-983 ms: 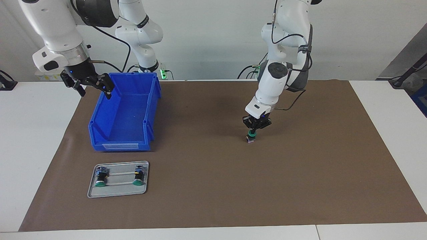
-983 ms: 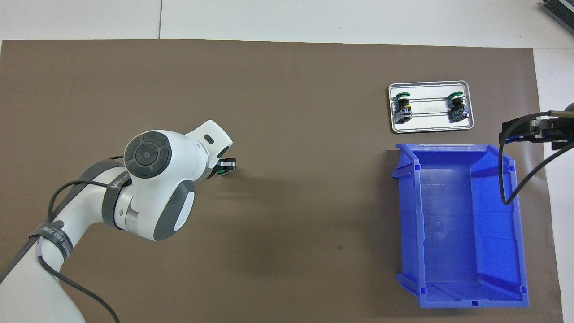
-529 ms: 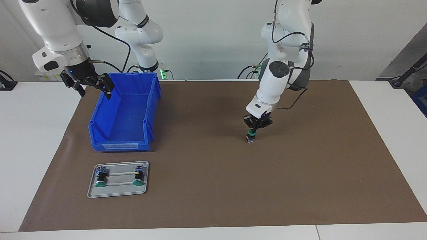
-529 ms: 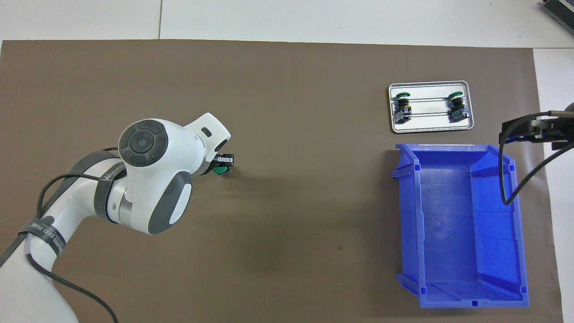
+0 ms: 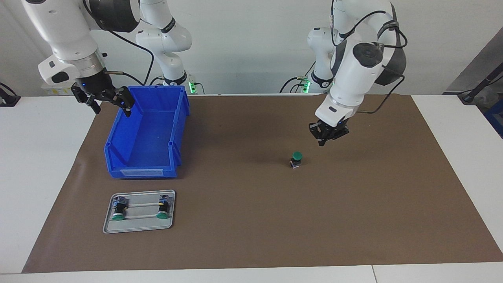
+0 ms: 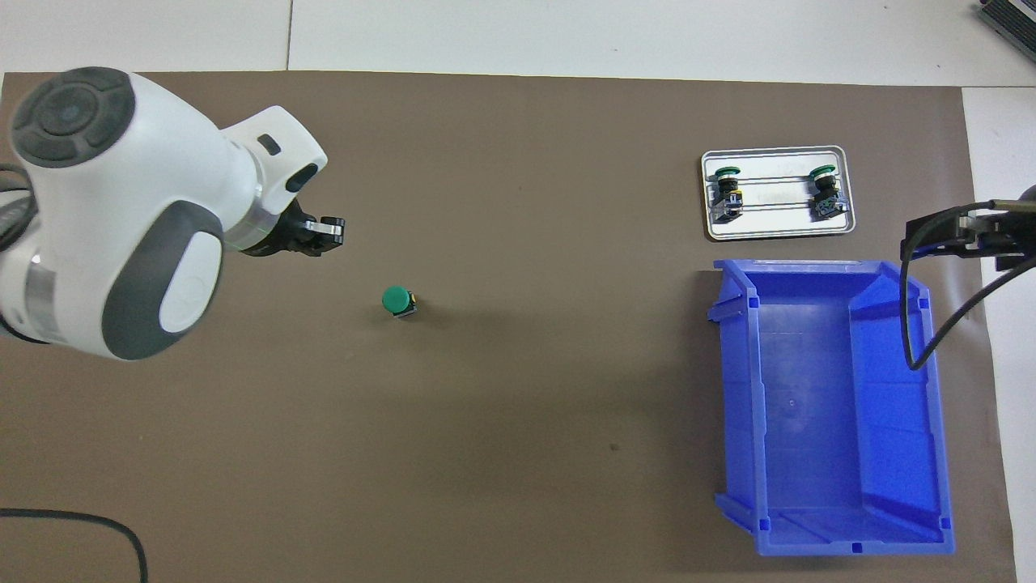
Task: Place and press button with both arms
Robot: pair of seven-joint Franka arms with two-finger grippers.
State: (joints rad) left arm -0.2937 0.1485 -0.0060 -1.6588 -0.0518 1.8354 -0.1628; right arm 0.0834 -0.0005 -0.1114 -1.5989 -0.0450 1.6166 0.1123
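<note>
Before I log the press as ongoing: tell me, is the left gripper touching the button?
No. The left gripper, shut, hangs clear of the button standing alone on the mat.

arms (image 5: 346, 74): glossy white | joints: dark grey caps | cables: black | pincers: black

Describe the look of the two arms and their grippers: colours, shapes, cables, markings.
Both arms are glossy white with rounded, bulbous joints, dark grey round caps and dark panels. The left arm carries a thin black cable looped along it under a black strap with pale lettering. The right arm has a silver wrist ring and a black cable. The left gripper and right gripper are small and black, the right one showing a blue light.
</note>
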